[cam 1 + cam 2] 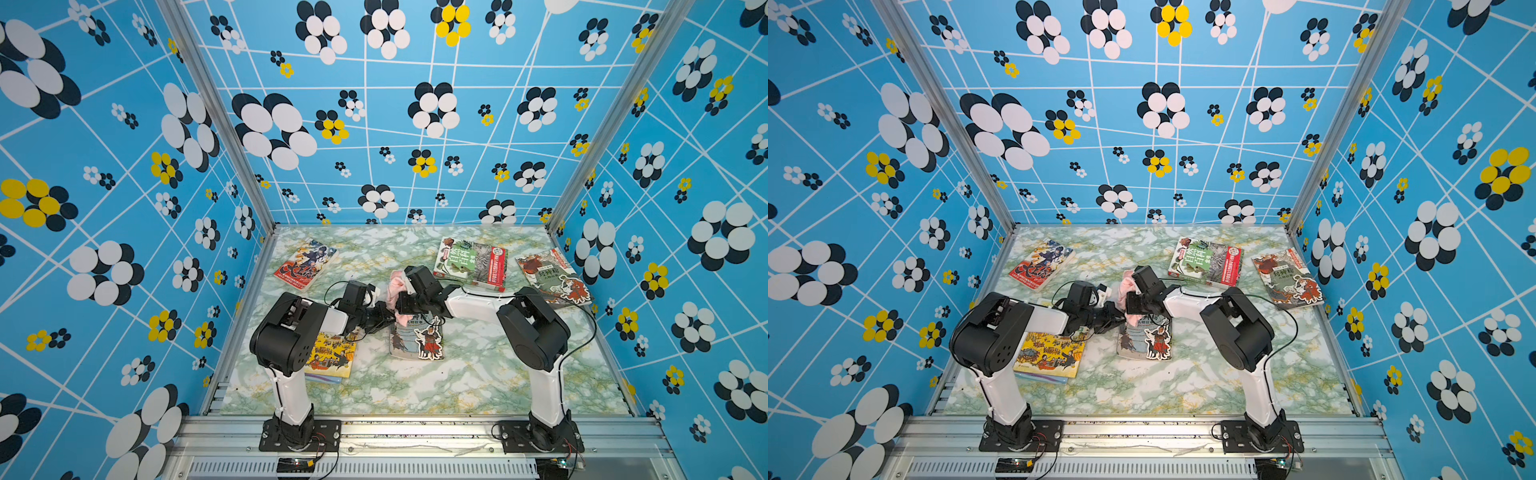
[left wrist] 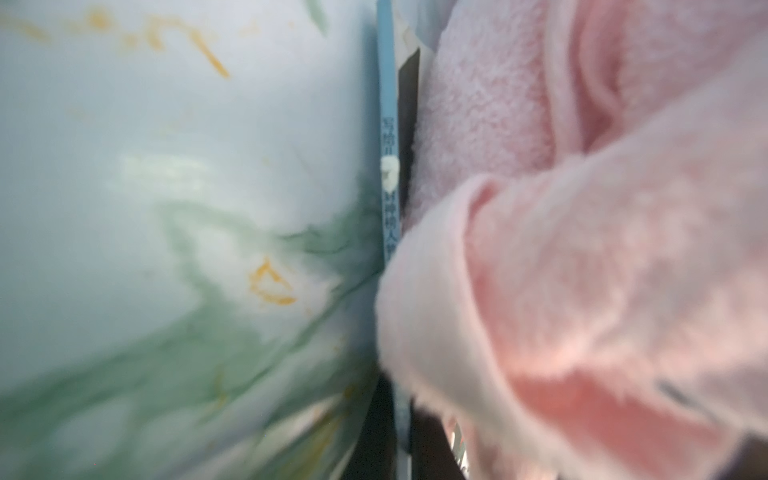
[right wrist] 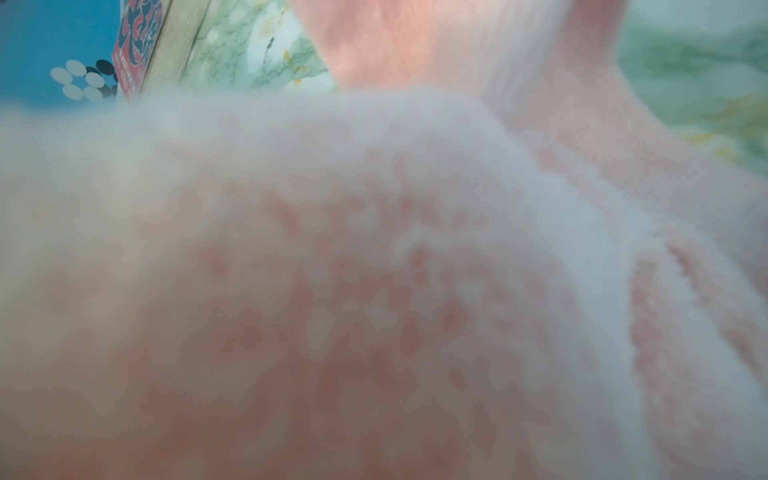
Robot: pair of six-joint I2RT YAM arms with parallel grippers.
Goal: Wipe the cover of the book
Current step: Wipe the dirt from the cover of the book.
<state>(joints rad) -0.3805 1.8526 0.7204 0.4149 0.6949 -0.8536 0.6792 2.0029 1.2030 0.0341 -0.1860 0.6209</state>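
- Book lies flat at the middle of the bench, cover up and mostly bare; wiping looks barely begun.
- Left hand, jaws together, sits at the book's far corner, pinching it.
- Right hand is clamped on the pink cloth, bunched over the book's far edge.

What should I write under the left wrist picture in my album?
Fluffy pink cloth bunched over the blue edge of a book on a green marbled table.
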